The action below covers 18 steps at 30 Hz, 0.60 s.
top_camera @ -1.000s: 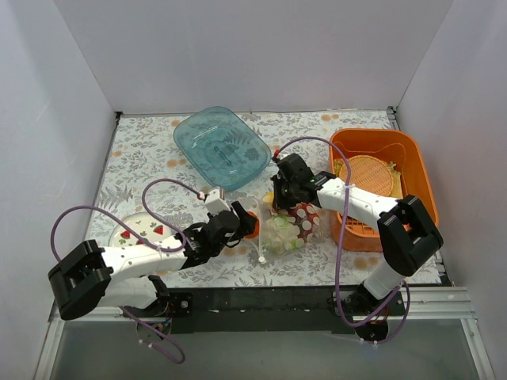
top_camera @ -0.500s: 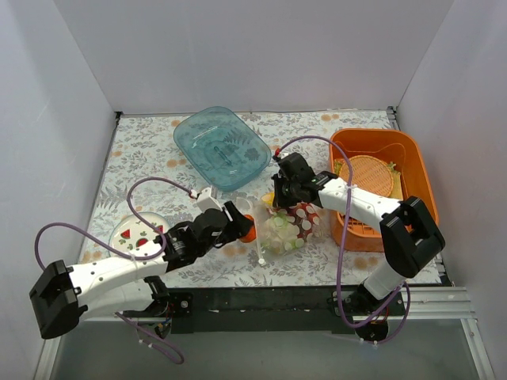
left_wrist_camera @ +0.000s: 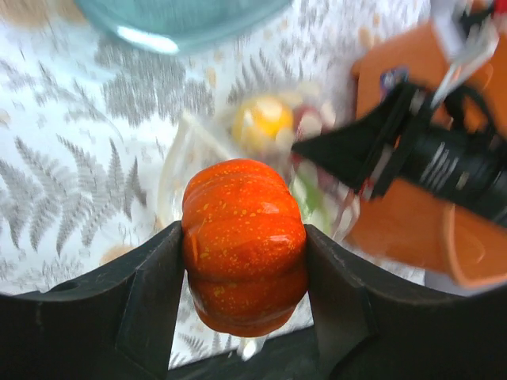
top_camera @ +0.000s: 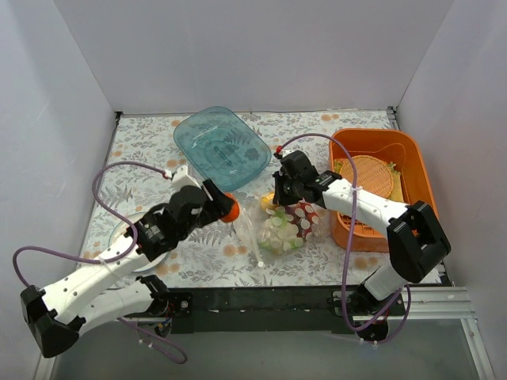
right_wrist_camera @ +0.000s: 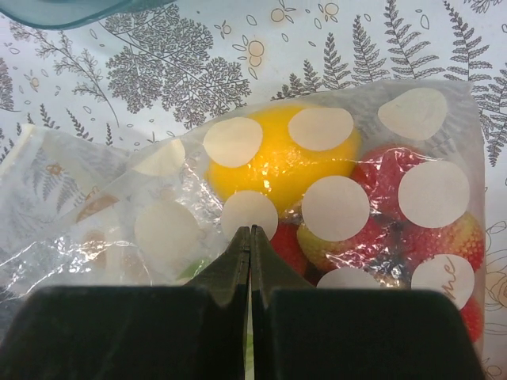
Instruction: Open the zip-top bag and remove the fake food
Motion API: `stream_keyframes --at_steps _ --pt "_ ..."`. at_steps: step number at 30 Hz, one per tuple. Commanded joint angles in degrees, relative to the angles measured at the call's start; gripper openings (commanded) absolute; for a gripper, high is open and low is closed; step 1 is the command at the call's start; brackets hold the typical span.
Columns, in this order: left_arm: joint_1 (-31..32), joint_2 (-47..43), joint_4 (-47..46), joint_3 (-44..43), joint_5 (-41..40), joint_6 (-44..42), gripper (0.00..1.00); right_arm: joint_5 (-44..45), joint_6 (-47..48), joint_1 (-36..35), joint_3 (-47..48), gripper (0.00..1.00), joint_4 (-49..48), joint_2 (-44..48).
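**One out, more inside**

Left hand (left_wrist_camera: 244, 273) clamps a small orange plastic pumpkin (left_wrist_camera: 242, 226). Right hand (right_wrist_camera: 251, 257) pinches the crinkly clear polka-dot zip-top bag (right_wrist_camera: 158, 198) on the counter (top_camera: 142, 150). Yellow toy lemon (right_wrist_camera: 273, 162), red pieces (right_wrist_camera: 379, 176) inside, awaiting removal.

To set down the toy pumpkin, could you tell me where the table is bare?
Bare cloth lies left of the teal bowl and, at the back, between it and the orange basket. Around the zip-top bag it is crowded.
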<state>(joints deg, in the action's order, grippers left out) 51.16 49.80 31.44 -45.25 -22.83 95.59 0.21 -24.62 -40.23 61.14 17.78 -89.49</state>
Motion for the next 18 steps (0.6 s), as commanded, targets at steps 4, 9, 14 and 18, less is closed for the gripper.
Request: stream_keyframes --at_steps 4,9,14,18 --pt "-20.99 16.71 -13.56 -12.74 11.84 -10.77 0.38 -1.53 0.89 0.06 0.03 0.01 -1.43 3.54" --pt "-26.89 39.03 -18.34 -23.98 12.99 -12.10 0.43 -1.18 1.07 -0.11 -0.15 0.01 -1.00 4.50" --pt "-30.32 48.27 -21.15 -30.41 12.55 -13.32 0.56 -0.47 1.86 -0.64 0.55 0.01 1.20 6.08" --pt "-31.73 51.44 -20.37 -33.66 13.68 -17.01 0.77 2.51 2.82 -0.91 0.03 0.01 2.08 7.75"
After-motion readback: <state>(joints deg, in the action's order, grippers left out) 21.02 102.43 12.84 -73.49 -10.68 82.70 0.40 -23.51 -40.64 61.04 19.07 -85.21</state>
